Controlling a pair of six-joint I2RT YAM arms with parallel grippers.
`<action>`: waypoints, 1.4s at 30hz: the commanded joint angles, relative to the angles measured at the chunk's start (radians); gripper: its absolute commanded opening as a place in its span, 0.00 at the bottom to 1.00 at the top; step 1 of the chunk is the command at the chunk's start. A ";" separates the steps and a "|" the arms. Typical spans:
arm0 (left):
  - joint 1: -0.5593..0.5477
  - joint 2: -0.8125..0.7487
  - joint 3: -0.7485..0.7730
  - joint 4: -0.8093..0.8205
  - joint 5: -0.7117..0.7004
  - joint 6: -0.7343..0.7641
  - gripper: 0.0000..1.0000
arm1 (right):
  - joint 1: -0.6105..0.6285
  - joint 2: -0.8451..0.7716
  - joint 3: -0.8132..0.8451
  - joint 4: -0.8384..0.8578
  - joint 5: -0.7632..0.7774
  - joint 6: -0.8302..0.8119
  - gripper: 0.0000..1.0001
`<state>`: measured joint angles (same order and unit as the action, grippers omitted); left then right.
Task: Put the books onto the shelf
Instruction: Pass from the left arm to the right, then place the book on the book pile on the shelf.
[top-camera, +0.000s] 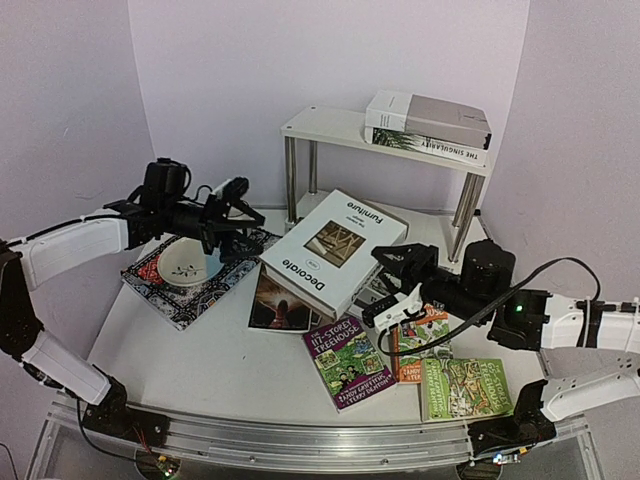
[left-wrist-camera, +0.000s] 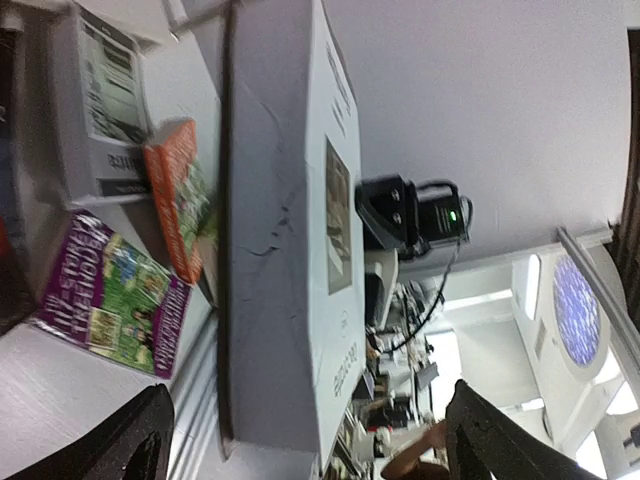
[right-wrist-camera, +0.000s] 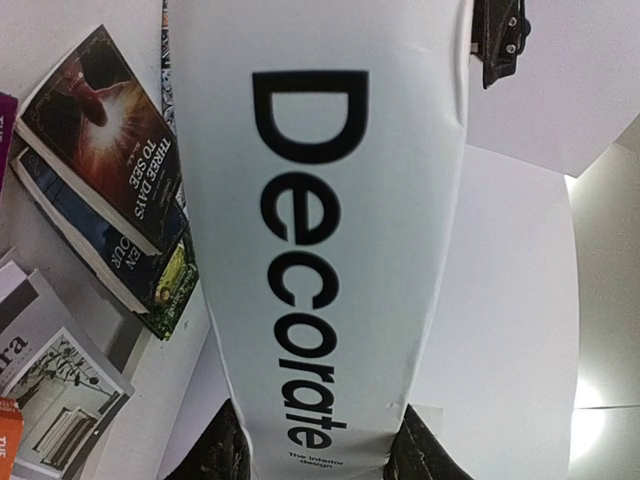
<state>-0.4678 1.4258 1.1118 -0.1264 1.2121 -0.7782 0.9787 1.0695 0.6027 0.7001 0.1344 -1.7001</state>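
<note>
A large white hardback titled "Decorate" (top-camera: 335, 250) is propped at a tilt in the middle of the table. My right gripper (top-camera: 388, 258) is shut on its right end; in the right wrist view the spine (right-wrist-camera: 320, 220) fills the gap between both fingertips (right-wrist-camera: 222, 455). My left gripper (top-camera: 245, 215) stands open at the book's left end, and the book (left-wrist-camera: 280, 250) sits beyond its wide-apart fingers (left-wrist-camera: 130, 440) without touching them. The white shelf (top-camera: 330, 128) at the back carries two stacked books (top-camera: 430, 125). Purple (top-camera: 348, 362), orange (top-camera: 420, 340) and green (top-camera: 465, 388) Treehouse paperbacks lie in front.
A patterned mat with a bowl (top-camera: 190, 265) lies under the left arm. A dark book (top-camera: 283, 305) sits partly beneath the Decorate book, and more books (right-wrist-camera: 60, 400) lie under its right side. The shelf's chrome legs (top-camera: 291, 175) stand just behind.
</note>
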 joint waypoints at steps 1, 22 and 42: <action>0.192 -0.150 0.039 0.020 -0.138 0.029 0.99 | 0.005 -0.036 0.097 -0.028 0.129 0.072 0.13; 0.250 -0.277 0.017 -0.042 -0.327 0.134 0.99 | 0.005 0.241 0.836 -0.363 0.459 0.247 0.11; 0.250 -0.261 0.002 -0.061 -0.311 0.168 0.98 | -0.279 0.481 1.197 -0.347 0.714 0.128 0.07</action>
<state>-0.2188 1.1638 1.1107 -0.1925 0.8937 -0.6273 0.7560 1.5278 1.7256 0.2692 0.7809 -1.5825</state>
